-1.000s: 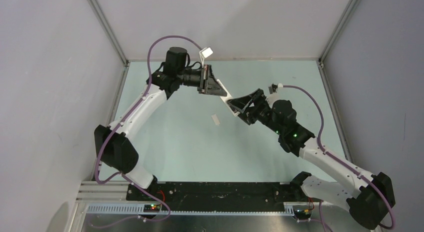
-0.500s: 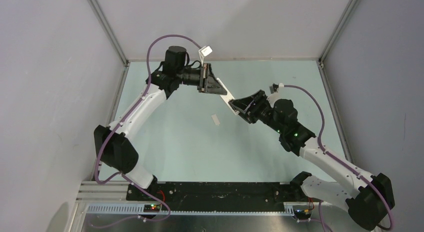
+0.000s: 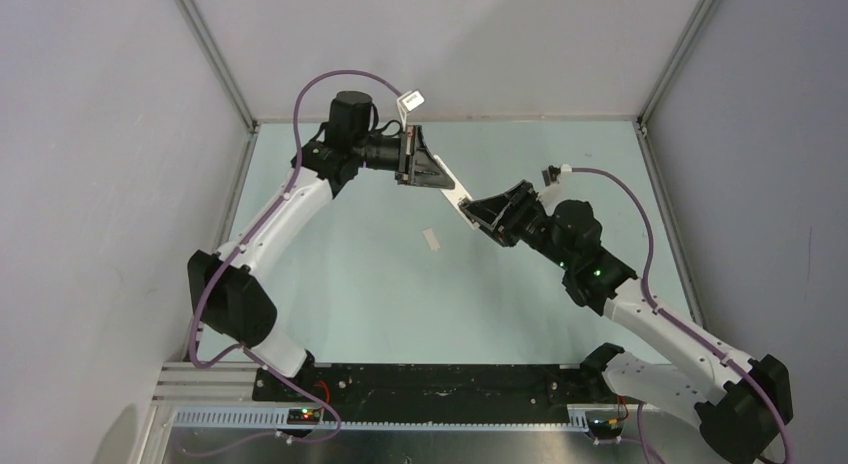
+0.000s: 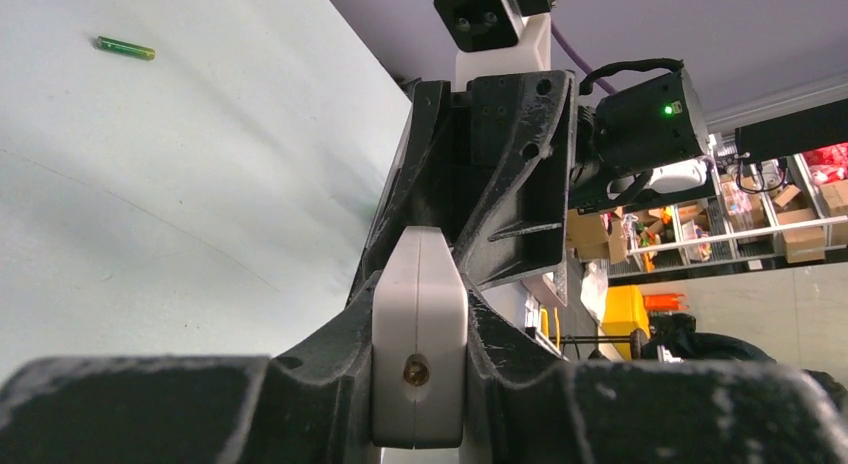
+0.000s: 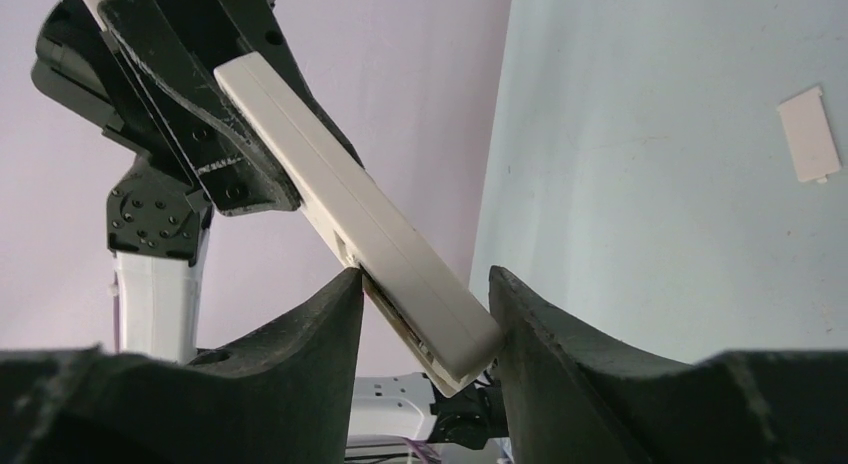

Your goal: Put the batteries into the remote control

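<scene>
Left jaws: clamped on one end of the remote control; you've got it lifted off the desk, tilted.
Right jaws: half open round the remote control's other end, fingers on either side of it.
Battery: one green battery lying flat on your desk, well apart from both arms.
Cover piece: small flat white piece on the desk, near the raised remote control, not touching.

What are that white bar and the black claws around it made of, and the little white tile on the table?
The remote control looks like hard off-white plastic, smooth and matte, with a seam along its side. The fingers look like black plastic, maybe 3D-printed: rough, pale-scuffed edges. The cover piece seems thin white plastic.
</scene>
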{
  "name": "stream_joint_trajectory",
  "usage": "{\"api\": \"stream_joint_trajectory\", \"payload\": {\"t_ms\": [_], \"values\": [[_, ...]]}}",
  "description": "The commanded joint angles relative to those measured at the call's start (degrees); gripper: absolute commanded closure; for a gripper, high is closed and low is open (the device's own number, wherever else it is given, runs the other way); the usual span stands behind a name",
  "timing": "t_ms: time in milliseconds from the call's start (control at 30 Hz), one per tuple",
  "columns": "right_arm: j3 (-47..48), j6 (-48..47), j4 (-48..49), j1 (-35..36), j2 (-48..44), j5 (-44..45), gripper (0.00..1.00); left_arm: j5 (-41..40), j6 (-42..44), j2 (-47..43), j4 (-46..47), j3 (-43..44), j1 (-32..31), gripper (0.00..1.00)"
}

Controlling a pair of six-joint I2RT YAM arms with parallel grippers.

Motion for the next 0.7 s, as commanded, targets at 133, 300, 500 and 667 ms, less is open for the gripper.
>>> {"api": "stream_joint_trajectory", "payload": {"t_ms": [133,300,500,667], "values": [[0.5,-3.0,4.0,-0.2,-4.0,0.3,0.35,-0.4,0.5,-0.3,-0.3,1.2,-0.1,1.0],[0.5,-3.0,2.9,-0.6,-4.5,-0.7,0.32,-0.5,0.5,-0.4,-0.3,1.0,-0.1,1.0],[0.4,-3.8,1.9,-0.8,-5.1,-0.9,0.31,-0.6,0.3,-0.5,-0.3,1.2,-0.1,1.0],[-0.2,-3.6,1.7,-1.2,-5.2,-1.2,0.46,-0.7,0.0,-0.5,-0.3,1.5,-0.1,1.0]]}}
